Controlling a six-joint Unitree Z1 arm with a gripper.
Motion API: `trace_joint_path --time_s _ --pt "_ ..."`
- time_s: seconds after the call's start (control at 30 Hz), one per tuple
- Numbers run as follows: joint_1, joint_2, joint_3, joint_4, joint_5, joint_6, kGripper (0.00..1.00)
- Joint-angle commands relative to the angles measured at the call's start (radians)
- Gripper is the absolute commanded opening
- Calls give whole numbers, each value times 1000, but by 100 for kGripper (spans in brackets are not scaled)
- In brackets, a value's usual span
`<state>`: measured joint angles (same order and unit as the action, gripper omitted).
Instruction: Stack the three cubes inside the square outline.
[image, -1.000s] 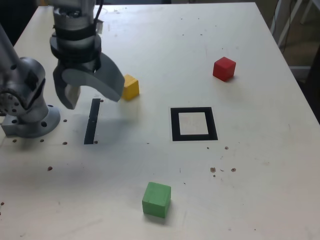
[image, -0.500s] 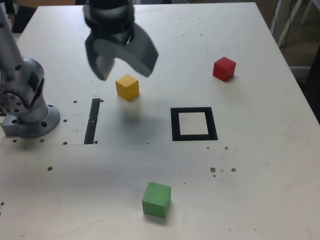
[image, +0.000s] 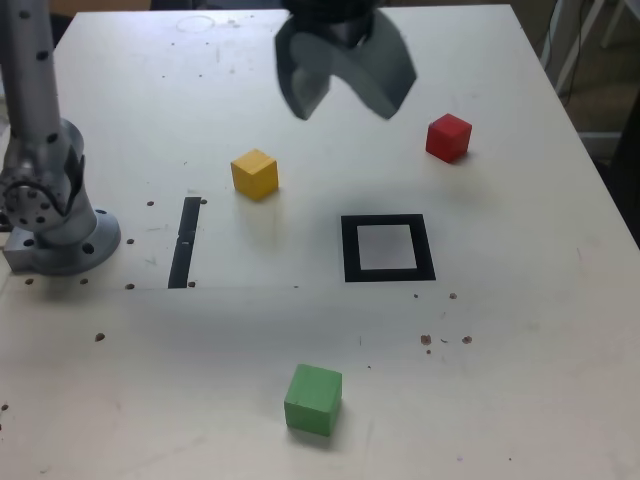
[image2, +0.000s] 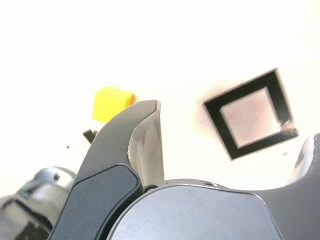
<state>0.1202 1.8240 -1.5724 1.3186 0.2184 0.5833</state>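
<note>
Above the table (image: 500, 300), the hand (image: 343, 95) hangs wide open, empty, its fingers pointing down.

White speckled table (image: 520, 330), thin black strip (image: 185, 242) on it

Even, bright exterior view with soft shadows; the wrist view is overexposed, its table (image2: 200, 45) blown white.
</note>
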Motion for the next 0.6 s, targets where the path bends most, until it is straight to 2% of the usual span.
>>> trace_joint_path --time_s 0.0,0.3,0.57 --pt "18 31 -49 13 11 33 97" --pt "109 190 -293 53 77 238 97" --pt "132 349 -439 109 82 313 97"
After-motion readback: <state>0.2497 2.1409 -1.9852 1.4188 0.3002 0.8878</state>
